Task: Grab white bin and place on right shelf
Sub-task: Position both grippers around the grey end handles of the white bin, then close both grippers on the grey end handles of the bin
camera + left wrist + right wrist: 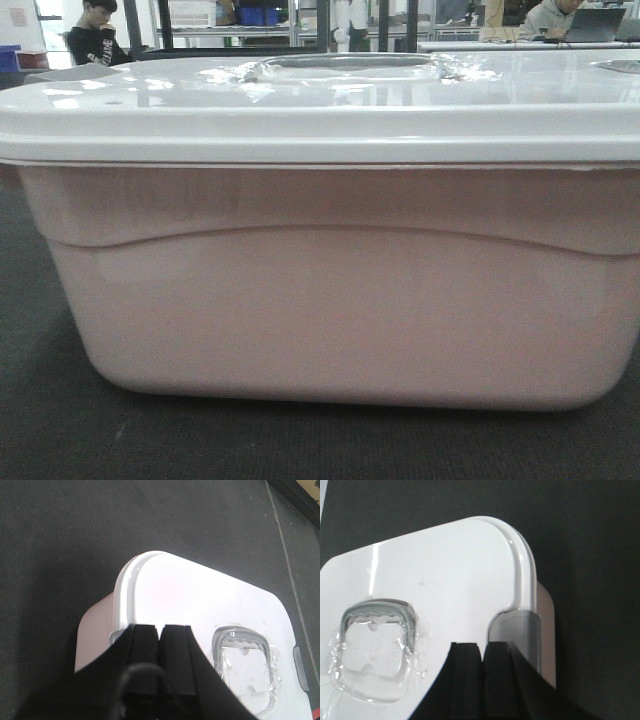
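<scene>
The white bin (330, 300) fills the front view: a pinkish-white body under a glossy white lid (320, 105), standing on dark carpet. In the left wrist view my left gripper (161, 628) is shut with nothing between its fingers. It hangs over the lid's left end, beside the recessed handle (244, 670). In the right wrist view my right gripper (481, 646) is likewise shut and empty, above the lid's right end and close to the grey side latch (520, 632). The recessed handle (374, 647) lies to its left. The right shelf is out of view.
Dark carpet (60, 430) surrounds the bin. Behind it sit a person in black (95, 35) at the far left and another at a laptop (592, 22) at the far right. Blue crates (258, 15) and dark uprights stand in between.
</scene>
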Controlling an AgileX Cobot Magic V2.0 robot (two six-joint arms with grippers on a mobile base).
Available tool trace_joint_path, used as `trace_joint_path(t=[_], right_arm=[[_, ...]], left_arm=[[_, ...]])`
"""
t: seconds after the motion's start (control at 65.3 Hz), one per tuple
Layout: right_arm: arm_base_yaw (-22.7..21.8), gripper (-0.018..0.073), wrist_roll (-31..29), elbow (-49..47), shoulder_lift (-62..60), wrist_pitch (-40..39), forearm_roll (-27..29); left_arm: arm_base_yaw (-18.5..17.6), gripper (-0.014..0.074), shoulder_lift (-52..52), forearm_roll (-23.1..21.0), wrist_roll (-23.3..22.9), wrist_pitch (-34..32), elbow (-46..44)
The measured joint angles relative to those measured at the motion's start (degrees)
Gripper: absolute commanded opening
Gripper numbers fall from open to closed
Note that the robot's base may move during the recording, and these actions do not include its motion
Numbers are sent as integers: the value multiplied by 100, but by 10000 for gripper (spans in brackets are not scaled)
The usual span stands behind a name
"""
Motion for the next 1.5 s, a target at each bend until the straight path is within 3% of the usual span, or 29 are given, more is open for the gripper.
trace_joint_path(t=[0.153, 0.275, 0.398, 0.49, 0.566, 0.719, 0.826, 1.071, 1.209, 1.5], right_arm=[[0, 90, -4, 0, 10, -98, 309], [0, 270, -89, 0, 10, -101, 428], [0, 530, -89, 0, 10, -141, 468], [0, 638, -129, 0, 10, -266, 641], [0, 632, -132, 0, 10, -395, 765], [-52, 632, -165, 0, 235, -346, 855], [-322, 632, -302, 0, 516, -57, 866], [-1182, 632, -1470, 0, 667, 719, 1546], [-1550, 632, -1996, -12, 852, 1263, 1878], [-1790, 632, -2780, -12, 1652, 1826, 2081]], left_arm=[[0, -118, 106, -195, 247, 80, 0], [0, -75, 111, -311, 542, 106, -10], [0, 141, 111, -364, 614, 208, -22], [0, 362, 111, -406, 637, 270, -22], [0, 456, 111, -478, 648, 287, -22], [11, 460, 120, -573, 648, 333, -22], [215, 460, 138, -647, 648, 389, -22], [903, 460, 314, -765, 731, 1286, -33], [1074, 460, 641, -1016, 1034, 1563, -33], [1110, 460, 1285, -1470, 1812, 2184, -43]])
